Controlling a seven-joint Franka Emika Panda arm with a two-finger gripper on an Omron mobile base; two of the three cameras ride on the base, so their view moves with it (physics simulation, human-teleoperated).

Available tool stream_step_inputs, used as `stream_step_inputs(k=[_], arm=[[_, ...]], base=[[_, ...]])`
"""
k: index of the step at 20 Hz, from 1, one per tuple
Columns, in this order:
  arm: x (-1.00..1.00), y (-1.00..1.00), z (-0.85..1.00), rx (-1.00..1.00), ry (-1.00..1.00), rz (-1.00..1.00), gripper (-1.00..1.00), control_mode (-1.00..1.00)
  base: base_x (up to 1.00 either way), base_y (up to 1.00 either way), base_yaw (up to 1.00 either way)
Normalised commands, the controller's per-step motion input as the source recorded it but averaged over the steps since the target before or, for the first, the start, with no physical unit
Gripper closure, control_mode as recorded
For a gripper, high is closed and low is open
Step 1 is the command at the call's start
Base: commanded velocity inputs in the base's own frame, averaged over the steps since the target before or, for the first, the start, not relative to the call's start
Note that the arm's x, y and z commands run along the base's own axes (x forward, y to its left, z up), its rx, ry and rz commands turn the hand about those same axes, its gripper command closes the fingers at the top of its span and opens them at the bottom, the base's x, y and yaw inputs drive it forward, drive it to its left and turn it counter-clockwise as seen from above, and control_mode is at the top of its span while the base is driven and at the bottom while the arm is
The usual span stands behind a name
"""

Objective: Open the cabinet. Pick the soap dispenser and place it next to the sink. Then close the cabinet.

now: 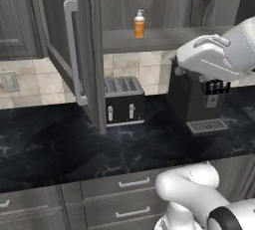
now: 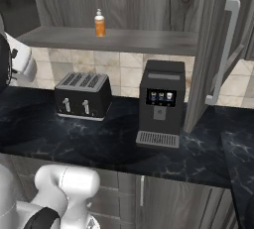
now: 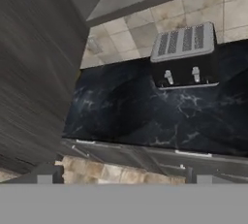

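Observation:
The cabinet stands open. Its left door with a long silver handle swings out toward me, and its right door also stands open. An orange soap dispenser with a white pump stands upright on the cabinet's bottom shelf. My white hand hovers in front of the shelf, to the right of the dispenser and a little below it, apart from it. In the hand view my gripper is open, fingertips wide apart with nothing between them, and looks down at the counter. I cannot make out the sink.
A black toaster and a black coffee machine stand on the dark marble counter under the cabinet. Drawers run below the counter edge. A wall outlet sits at the far left.

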Motion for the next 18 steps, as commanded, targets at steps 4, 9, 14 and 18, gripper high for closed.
stream_step_inputs(k=[4, 9, 14, 18], arm=[[0.20, -0.13, 0.00, -0.24, 0.00, -0.09, -1.00, -1.00], [0.28, -0.17, 0.00, -0.17, 0.01, -0.09, -1.00, -1.00], [0.28, -0.18, 0.00, -0.14, 0.00, -0.08, -1.00, -1.00], [0.32, -0.07, -0.11, -0.01, 0.00, -0.06, -1.00, -1.00]], base=[[0.00, 0.00, 0.00], [0.00, 0.00, 0.00], [0.00, 0.00, 0.00], [0.00, 0.00, 0.00]])
